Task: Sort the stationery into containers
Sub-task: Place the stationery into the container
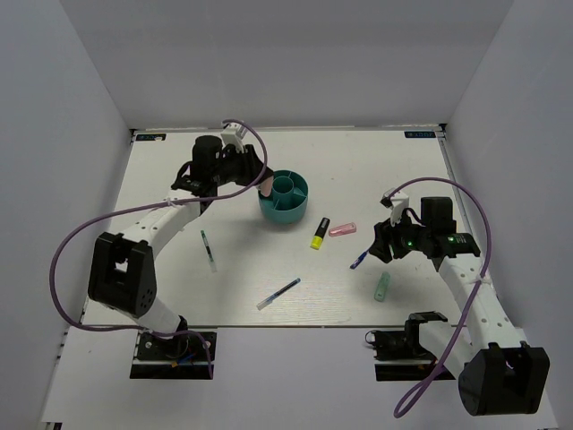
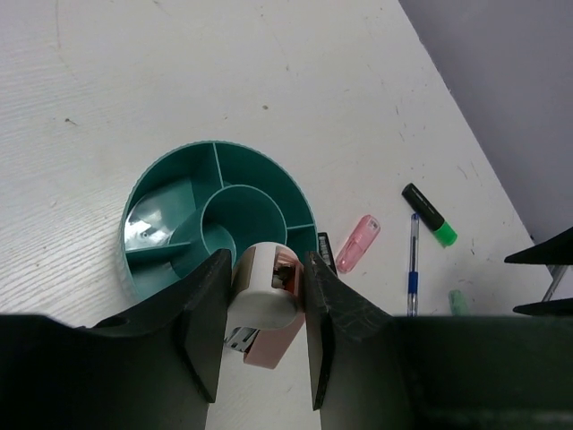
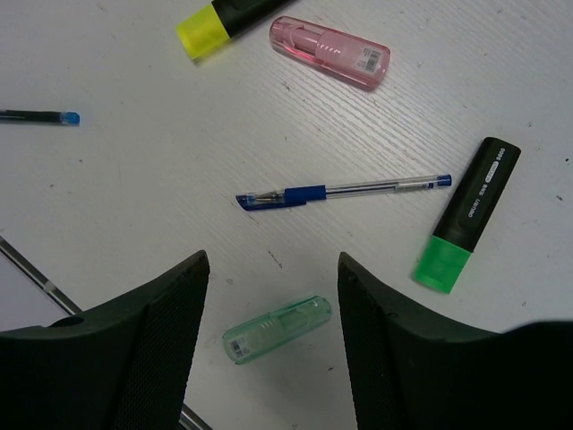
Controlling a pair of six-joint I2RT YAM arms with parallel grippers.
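The left arm rises from its base at the lower left of the overhead view and bends at the elbow. Its forearm stretches to the upper middle of the frame, so the left gripper (image 1: 260, 184) sits at the left rim of the round teal desk organiser (image 1: 295, 213). In the left wrist view its two fingers are clamped on a pink piece with a white rounded end (image 2: 269, 305). They hold the piece above the organiser's rim at the bottom of that frame. Which compartment it hangs over cannot be told.

The right arm is folded at the right side of the overhead view, with its wrist tipped down toward the table (image 1: 170, 170). The right gripper (image 1: 376, 251) has its fingers (image 3: 170, 313) spread apart and grips nothing.

In the right wrist view a pale mint piece (image 3: 276, 329) lies on the table, seen in the gap between the fingers. A blue pen (image 3: 345, 190) lies just above it at mid-frame. A green highlighter with a black body (image 3: 467, 215) lies at the right. A second pink piece (image 3: 329, 52) and the yellow highlighter (image 3: 228, 16) are at the top. Another blue pen (image 1: 278, 293) lies lower centre in the overhead view.
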